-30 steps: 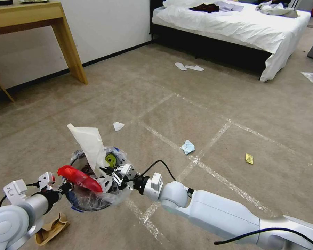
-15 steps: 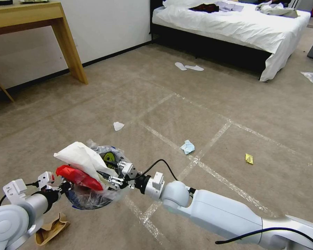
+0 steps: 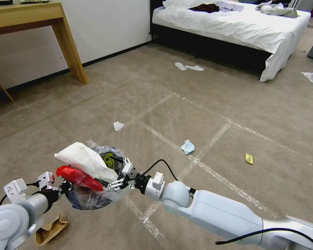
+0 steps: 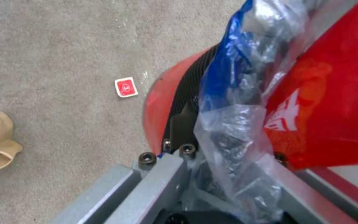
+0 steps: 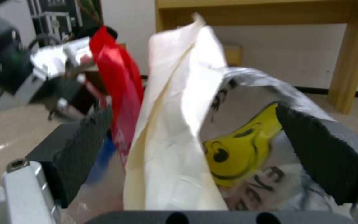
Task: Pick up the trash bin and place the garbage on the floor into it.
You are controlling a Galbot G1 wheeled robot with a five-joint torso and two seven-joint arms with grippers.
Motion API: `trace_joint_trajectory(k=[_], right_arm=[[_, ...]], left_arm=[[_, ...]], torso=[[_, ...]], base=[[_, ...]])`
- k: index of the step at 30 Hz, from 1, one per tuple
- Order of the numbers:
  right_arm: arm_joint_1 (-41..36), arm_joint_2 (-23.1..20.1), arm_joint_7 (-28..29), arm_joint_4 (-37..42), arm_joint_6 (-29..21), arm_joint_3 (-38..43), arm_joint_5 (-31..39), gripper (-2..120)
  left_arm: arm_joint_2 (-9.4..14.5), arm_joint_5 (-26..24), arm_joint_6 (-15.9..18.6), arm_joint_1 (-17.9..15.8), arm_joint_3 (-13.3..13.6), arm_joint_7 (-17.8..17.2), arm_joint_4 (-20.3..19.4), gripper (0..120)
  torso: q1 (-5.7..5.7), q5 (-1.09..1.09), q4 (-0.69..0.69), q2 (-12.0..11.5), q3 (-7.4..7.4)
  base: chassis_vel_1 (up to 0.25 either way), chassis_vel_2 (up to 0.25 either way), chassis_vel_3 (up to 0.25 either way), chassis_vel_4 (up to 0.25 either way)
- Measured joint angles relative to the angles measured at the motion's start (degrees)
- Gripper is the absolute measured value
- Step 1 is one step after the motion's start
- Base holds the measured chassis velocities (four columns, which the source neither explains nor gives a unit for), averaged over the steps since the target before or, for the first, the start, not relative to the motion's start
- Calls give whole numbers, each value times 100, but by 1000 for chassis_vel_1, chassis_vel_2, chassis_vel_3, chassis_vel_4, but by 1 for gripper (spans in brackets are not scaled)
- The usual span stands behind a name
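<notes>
White paper (image 5: 175, 137) btwn spread right fingers (image 5: 328, 158) — over trash bin (image 3: 90, 198).

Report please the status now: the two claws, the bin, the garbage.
Left claw shut on trash bin rim. Right claw open at bin mouth, white paper released inside. Blue wad, tissue, yellow packet on floor.

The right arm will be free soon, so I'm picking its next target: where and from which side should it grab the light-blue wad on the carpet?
Probably from straight above, pinching the light-blue wad across its narrower width. It lies low on the floor beside a tape line, clear of other litter, and its raised crumpled folds give a gripper something to bite on.
</notes>
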Motion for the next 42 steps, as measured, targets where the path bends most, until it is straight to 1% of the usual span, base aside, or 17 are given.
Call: trace_joint_trajectory(k=[4, 6, 9, 19, 21, 24, 26, 30, 32, 33, 34, 35, 37, 38, 39, 40, 42], right_arm=[[-28, -44, 42, 210, -38, 165, 107, 100], [-44, -160, 75, 465, -93, 404, 268, 100], [-46, -231, 80, 581, -125, 543, 353, 100], [-31, -217, 96, 570, -128, 869, 385, 100], [-56, -288, 97, 634, -128, 1106, 380, 100], [-86, -324, 97, 690, -128, 1238, 393, 100], [-208, -472, 106, 887, -135, 1758, 529, 100], [-254, -524, 112, 949, -139, 1951, 595, 100], [-341, -612, 128, 1042, -139, 2291, 712, 100], [-341, -612, 128, 1042, -139, 2291, 712, 100], [-415, -674, 147, 1104, -140, 2545, 797, 100], [-618, -790, 230, 1243, -139, 3101, 933, 100], [-686, -810, 260, 1286, -139, 3273, 951, 100], [-1057, -871, 459, 1496, -147, 4140, 1022, 100], [-1388, -896, 636, 1633, -147, 4698, 981, 100], [-1388, -896, 636, 1633, -147, 4698, 981, 100], [-1994, -918, 917, 1808, -104, 5569, 660, 100]], left_arm=[[3, -2, -1, -18, -2, 4, 27, 0], [3, -1, -1, -41, -1, 3, 53, 0], [1, 4, -1, -48, 2, 3, 59, 0], [-43, 34, -2, -17, 6, 9, 32, 0], [-42, 39, -2, -5, -10, 9, 16, 0], [-43, 39, -2, -2, -11, 9, 10, 0], [-60, 49, -1, -10, -18, 10, 6, 0], [-65, 55, -1, -11, -20, 10, 2, 0], [-70, 75, -1, -11, -26, 11, -7, 0], [-70, 75, -1, -11, -26, 11, -7, 0], [-75, 88, -1, -11, -36, 13, -13, 0], [-90, 116, -1, -9, -60, 20, -21, 0], [-97, 131, -1, -9, -65, 26, -22, 0], [-127, 190, 0, -10, -81, 44, -23, 0], [-151, 301, -1, -12, -85, 104, -12, 0], [-151, 301, -1, -12, -85, 104, -12, 0], [-204, 414, -6, -17, -101, 165, -2, 0]], torso=[[0, 0, 0, 0, 0], [0, 0, 0, 0, 0], [0, 0, -1, 0, -1], [0, 0, 1, 0, 0], [0, 0, 1, 0, 0], [0, 1, 1, 0, 0], [0, 0, 0, 0, 0], [0, 1, 0, 0, 0], [0, 0, 0, 0, 0], [0, 0, 0, 0, 0], [0, 1, 0, 0, 0], [0, 1, -1, 0, 0], [0, 1, -1, 0, 0], [0, 1, 1, 0, -1], [0, 1, -2, 0, -1], [0, 1, -2, 0, -1], [0, 2, 1, 0, -1]], base=[[0, 0, 0, 0], [0, 0, 0, 0], [0, 0, 0, 0], [0, 0, 0, 0], [0, 0, 0, 0], [0, 0, 0, 0], [0, 0, 0, 0], [0, 0, 0, 0], [0, 0, 0, 0], [0, 0, 0, 0], [0, 0, 0, 0], [0, 0, 0, 0], [0, 0, 0, 0], [0, 0, 0, 0], [0, 0, 0, 0], [0, 0, 0, 0], [0, 0, 0, 0]])
